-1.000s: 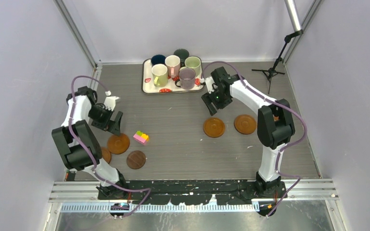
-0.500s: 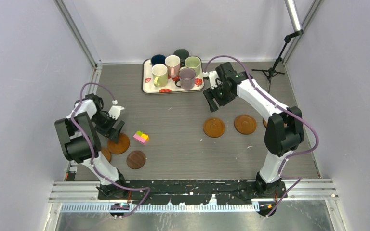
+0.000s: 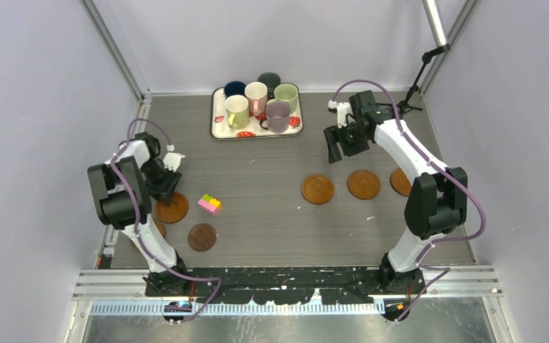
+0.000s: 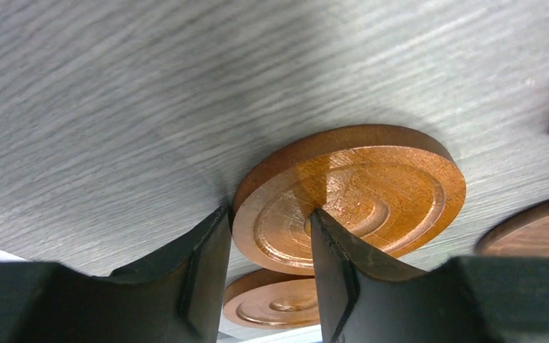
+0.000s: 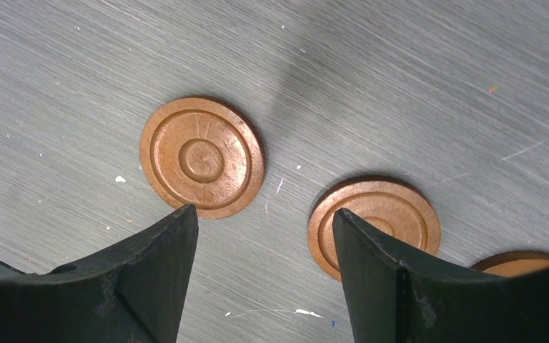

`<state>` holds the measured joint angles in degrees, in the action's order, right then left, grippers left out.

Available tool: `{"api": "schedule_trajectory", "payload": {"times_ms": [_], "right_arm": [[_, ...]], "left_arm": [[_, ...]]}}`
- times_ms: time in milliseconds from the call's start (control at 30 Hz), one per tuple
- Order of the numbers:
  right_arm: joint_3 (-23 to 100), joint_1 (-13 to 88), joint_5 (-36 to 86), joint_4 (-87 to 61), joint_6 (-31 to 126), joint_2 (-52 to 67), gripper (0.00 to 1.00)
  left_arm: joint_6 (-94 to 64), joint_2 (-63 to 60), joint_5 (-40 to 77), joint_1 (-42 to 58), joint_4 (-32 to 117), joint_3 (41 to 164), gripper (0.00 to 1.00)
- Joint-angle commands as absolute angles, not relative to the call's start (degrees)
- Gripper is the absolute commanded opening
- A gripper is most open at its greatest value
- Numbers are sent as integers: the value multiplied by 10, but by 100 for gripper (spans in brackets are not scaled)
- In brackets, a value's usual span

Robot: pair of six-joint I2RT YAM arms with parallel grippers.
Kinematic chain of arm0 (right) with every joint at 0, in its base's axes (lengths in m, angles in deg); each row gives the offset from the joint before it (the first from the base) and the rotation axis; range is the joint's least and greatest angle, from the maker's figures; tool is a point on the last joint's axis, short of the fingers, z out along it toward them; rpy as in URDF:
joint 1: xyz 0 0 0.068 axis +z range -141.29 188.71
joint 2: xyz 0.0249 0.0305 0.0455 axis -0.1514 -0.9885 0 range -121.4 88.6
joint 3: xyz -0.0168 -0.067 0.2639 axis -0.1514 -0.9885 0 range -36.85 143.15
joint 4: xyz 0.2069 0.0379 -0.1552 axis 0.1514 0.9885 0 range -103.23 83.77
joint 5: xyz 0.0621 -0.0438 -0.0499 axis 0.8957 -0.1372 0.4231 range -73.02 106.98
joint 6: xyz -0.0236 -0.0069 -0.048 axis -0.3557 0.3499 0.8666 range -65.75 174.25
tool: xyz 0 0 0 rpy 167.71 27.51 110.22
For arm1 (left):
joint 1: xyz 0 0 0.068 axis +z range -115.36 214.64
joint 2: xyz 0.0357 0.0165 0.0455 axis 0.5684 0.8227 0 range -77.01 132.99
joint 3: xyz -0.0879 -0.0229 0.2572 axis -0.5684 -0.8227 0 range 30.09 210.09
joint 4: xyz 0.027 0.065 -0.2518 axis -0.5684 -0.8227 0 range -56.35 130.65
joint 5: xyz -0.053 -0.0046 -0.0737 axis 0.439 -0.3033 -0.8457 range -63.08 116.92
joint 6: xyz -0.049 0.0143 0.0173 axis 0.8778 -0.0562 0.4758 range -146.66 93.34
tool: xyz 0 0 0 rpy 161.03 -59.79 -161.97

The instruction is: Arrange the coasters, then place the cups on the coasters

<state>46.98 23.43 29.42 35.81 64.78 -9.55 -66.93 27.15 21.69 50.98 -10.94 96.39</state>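
Six mugs (image 3: 261, 100) sit on the tray (image 3: 218, 126) at the back, none yet placed; three coasters (image 3: 364, 184) lie at the right near the right gripper (image 5: 262, 212), jaws parted, while the left gripper (image 4: 268, 212) pinches the rim of one left-side coaster (image 4: 372, 186).

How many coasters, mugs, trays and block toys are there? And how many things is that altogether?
Round brown wooden coasters: 6
Handled mugs: 6
White strawberry-print tray: 1
Pink-yellow-green block toy: 1
Total: 14
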Motion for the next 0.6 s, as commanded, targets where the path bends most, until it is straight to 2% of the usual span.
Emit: {"api": "schedule_trajectory", "payload": {"times_ms": [0,367,567], "right_arm": [[446,195,342,338,631,-47,74],[399,154,389,314,608,19,74],[385,139,407,297,587,46,74]], "left_arm": [[-607,351,182,490,-8,1017,43],[-523,412,231,353,-4,1134,40],[-513,425,245,256,-9,1155,39]]}}
